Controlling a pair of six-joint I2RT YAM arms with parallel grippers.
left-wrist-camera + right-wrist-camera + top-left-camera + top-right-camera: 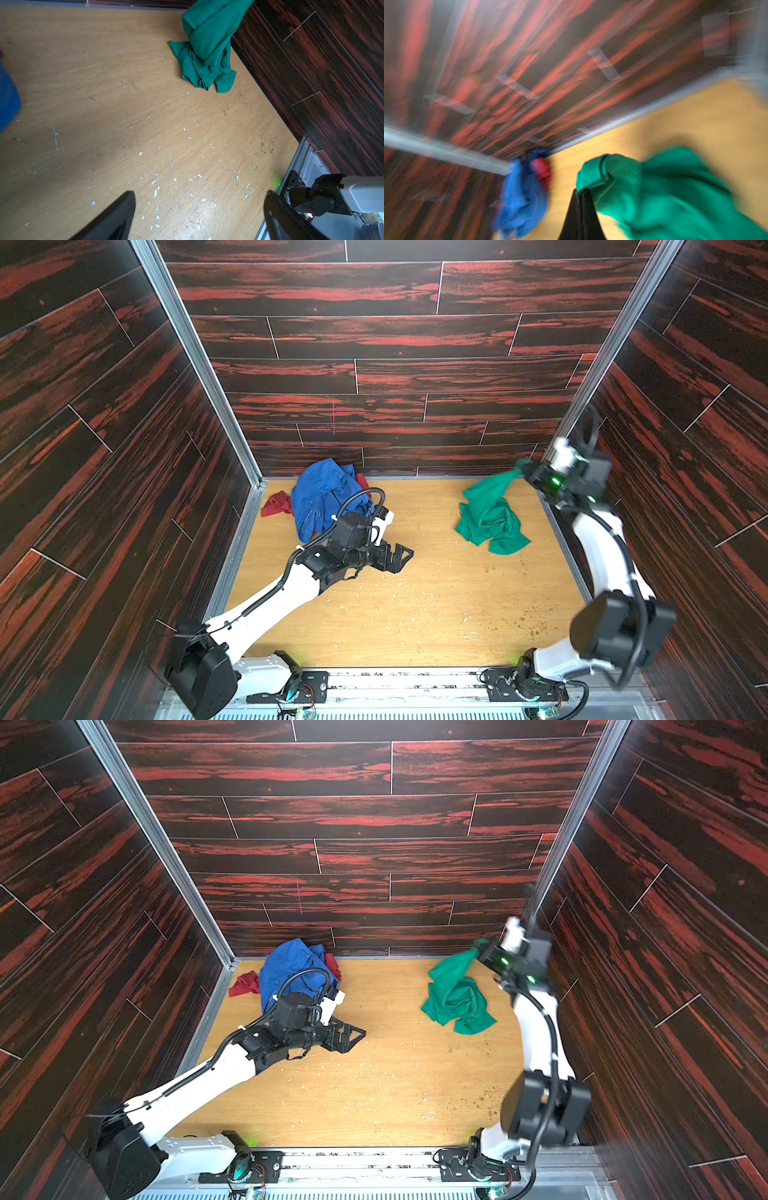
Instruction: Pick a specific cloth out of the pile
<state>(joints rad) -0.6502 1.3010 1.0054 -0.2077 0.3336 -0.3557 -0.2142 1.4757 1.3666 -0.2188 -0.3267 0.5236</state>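
— Where is the cloth (490, 514)?
— Right of centre in both top views, well apart from the pile (320, 497) at the upper left of the bench (415, 614). The right tool (524, 470) is clamped tight on one corner. The rest trails down and bunches on the wood.
— Why a corner?
— Probably so a lift draws it up in one piece, away from the pile.
— And the left tool (397, 559)?
— Jaws wide, holding nothing, just lower right of the pile. It seems to be keeping out of the way.
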